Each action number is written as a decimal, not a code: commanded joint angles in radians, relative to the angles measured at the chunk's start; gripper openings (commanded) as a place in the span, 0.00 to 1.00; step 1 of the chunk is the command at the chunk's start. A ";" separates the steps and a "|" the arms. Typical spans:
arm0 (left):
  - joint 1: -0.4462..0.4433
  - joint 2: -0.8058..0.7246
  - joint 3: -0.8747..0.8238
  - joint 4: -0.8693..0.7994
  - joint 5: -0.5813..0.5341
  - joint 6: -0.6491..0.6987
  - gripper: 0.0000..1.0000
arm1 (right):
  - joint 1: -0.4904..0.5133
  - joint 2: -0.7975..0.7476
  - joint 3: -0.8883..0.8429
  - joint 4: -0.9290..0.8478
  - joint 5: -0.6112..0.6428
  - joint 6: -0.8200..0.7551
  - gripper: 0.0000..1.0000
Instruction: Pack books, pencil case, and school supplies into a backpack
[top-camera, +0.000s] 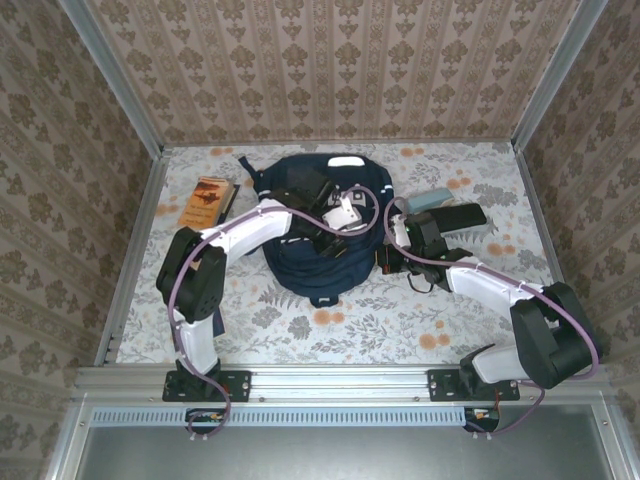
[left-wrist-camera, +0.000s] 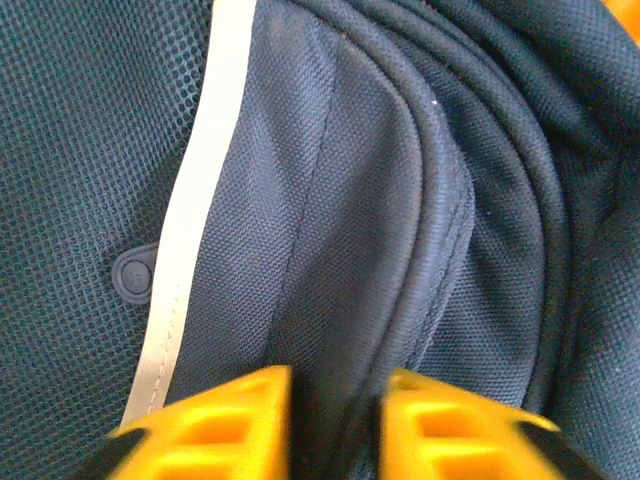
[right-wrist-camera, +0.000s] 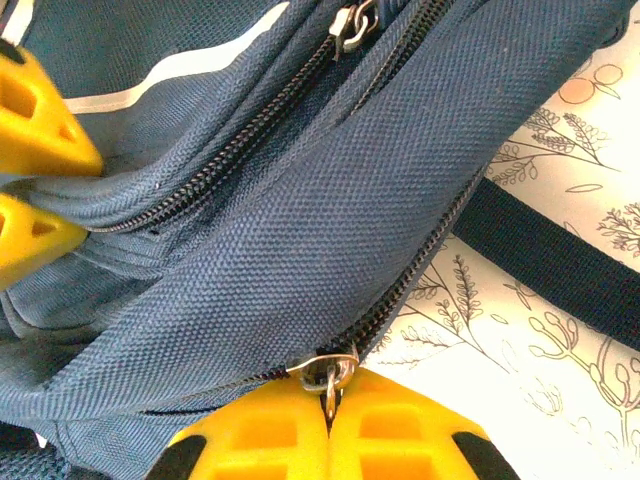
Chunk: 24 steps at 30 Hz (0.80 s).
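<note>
Right claw (right-wrist-camera: 328, 402) pinches a zipper pull (right-wrist-camera: 327, 368); blurred left claw (left-wrist-camera: 338, 410) straddles a backpack (left-wrist-camera: 330, 200) fold, grip unclear.

A robot test cell in a lab, dressed as a home: aluminium framing (top-camera: 113, 75) holds damask-wallpaper panels (top-camera: 340, 70) left, far and right around a floral-print tabletop (top-camera: 400, 310), and a left arm (top-camera: 195, 280) and right arm (top-camera: 540, 340) are bolted to the near rail (top-camera: 340, 383).

Overhead and close wrist cameras share the backpack (top-camera: 312, 275).
</note>
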 joint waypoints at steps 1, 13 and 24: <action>-0.008 0.015 0.015 0.104 -0.122 -0.049 0.13 | 0.000 -0.002 0.056 -0.052 -0.062 -0.030 0.00; -0.019 -0.079 -0.038 0.258 -0.352 -0.372 0.00 | 0.133 -0.147 0.011 -0.102 -0.139 -0.032 0.00; 0.005 -0.120 -0.087 0.358 -0.231 -0.540 0.00 | 0.304 -0.063 -0.014 0.181 -0.085 0.152 0.00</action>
